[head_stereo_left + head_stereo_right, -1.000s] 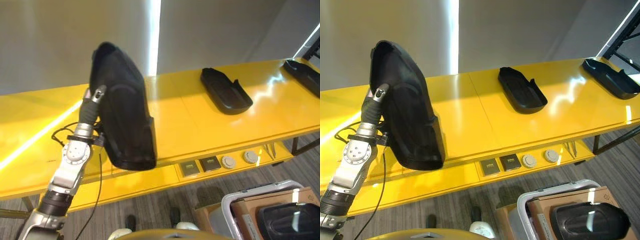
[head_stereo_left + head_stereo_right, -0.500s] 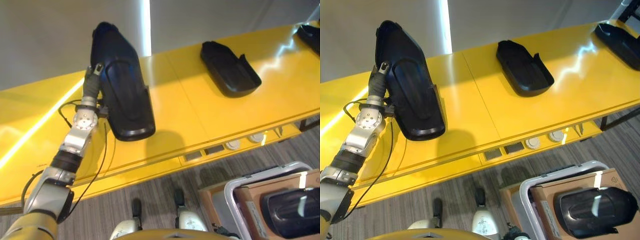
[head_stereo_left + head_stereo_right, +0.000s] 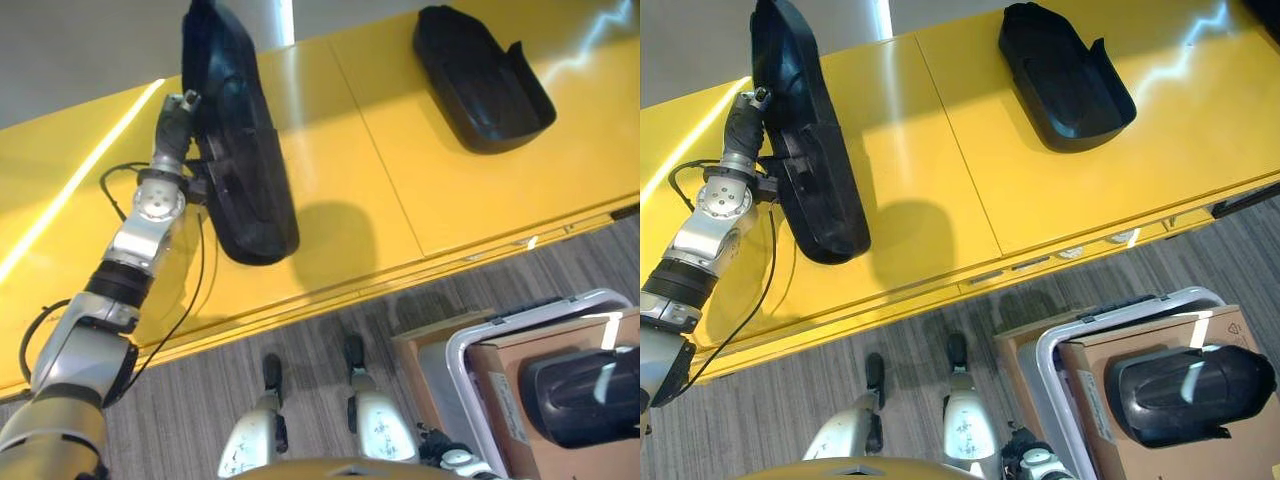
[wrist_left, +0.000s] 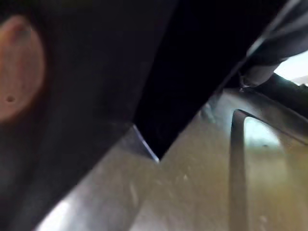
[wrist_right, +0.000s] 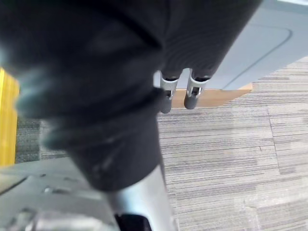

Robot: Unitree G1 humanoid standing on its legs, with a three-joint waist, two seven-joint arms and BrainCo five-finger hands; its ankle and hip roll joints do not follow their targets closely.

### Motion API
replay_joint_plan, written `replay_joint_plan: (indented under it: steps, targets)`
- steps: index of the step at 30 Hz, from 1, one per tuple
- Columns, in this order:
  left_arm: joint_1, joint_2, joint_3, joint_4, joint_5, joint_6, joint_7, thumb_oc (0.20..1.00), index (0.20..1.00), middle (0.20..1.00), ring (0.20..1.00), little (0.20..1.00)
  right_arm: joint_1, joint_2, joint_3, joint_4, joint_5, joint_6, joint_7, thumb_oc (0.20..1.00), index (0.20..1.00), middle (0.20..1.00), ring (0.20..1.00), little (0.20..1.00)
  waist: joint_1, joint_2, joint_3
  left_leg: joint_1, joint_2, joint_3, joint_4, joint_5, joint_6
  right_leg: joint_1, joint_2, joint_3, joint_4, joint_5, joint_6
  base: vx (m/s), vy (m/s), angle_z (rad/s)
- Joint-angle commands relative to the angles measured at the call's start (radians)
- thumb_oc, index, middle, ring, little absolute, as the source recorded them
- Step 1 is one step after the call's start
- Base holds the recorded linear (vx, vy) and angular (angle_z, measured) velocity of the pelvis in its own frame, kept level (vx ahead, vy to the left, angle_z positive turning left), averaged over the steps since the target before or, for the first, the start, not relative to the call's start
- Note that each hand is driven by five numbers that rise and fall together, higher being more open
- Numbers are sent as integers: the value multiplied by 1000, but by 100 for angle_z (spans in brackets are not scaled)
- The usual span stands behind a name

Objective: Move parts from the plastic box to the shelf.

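The left hand (image 3: 172, 125) rides against the left edge of a long black part (image 3: 235, 160), its fingers hidden behind the shell, so I cannot tell whether they curl round the rim or press flat. The part stands nearly on edge above the yellow shelf (image 3: 360, 190), its lower end close over the front of the shelf. It looks like a moulded plastic shell: stiff, hollow and probably light for its bulk, with a glossy skin that could slip. The raised rim seems the surest place to hold; the smooth domed back gives little purchase.

Right of that part, a second part (image 3: 1065, 75) lies flat on the shelf, open side up. Further right and below the shelf, a third part (image 3: 1188, 392) lies in the box (image 3: 1080, 345). The right hand (image 5: 178, 94) hangs over the floor, fingers loosely straight, holding nothing.
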Motion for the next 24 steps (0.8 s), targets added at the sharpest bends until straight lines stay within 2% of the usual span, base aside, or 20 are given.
replay_joint_plan:
  steps: [1,6,13,14,15,16,17,24]
  targets:
    - [1,33,-3,48,117,-7,6,200,200,200,200,200,-75,39,26,-26,39,-31,-4,1000,1000,1000,1000,1000,21,-39,-4,-10,24,-41,-8,-24,-28,52,-84,18,2,-66,96,0,0,0]
    - [33,37,4,24,128,-4,-6,200,200,200,200,200,-74,42,29,-29,43,-31,-1,1000,1000,1000,1000,1000,22,-37,-2,-7,25,-39,-8,-25,-28,56,-85,18,2,-70,96,0,0,0]
    - [92,17,13,-15,219,19,-16,200,200,200,200,200,-67,44,11,-13,44,-29,-3,1000,1000,1000,1000,1000,26,-31,-12,9,31,-40,-8,-29,-30,71,-82,15,2,-80,92,0,0,0]
    - [94,9,17,-11,228,23,-10,416,416,416,416,416,-65,45,13,-13,41,-28,-1,1000,1000,1000,1000,1000,25,-32,-13,11,32,-40,-8,-31,-30,73,-81,14,2,-82,91,0,0,0]
    - [94,9,17,-11,228,23,-10,507,507,507,507,507,-65,45,13,-13,41,-28,-1,1000,1000,1000,1000,1000,25,-32,-13,11,32,-40,-8,-31,-30,73,-81,14,2,-82,91,0,0,0]
    - [92,-5,22,-5,235,28,3,881,881,881,881,881,-65,44,13,-10,38,-28,-2,1000,1000,1000,1000,1000,24,-33,-15,12,32,-40,-8,-32,-31,75,-81,12,2,-83,90,0,0,0]
    - [78,-26,25,13,250,44,21,1000,1000,1000,1000,1000,-66,46,12,-8,39,-27,-4,1000,1000,1000,1000,1000,21,-33,-16,13,34,-41,-8,-33,-31,76,-80,12,2,-86,89,0,0,0]
    - [35,-77,44,76,225,52,66,1000,1000,1000,1000,1000,-72,46,16,-3,41,-22,-7,1000,1000,1000,1000,1000,19,-32,-15,15,37,-40,-8,-32,-32,78,-79,9,2,-87,86,0,0,0]
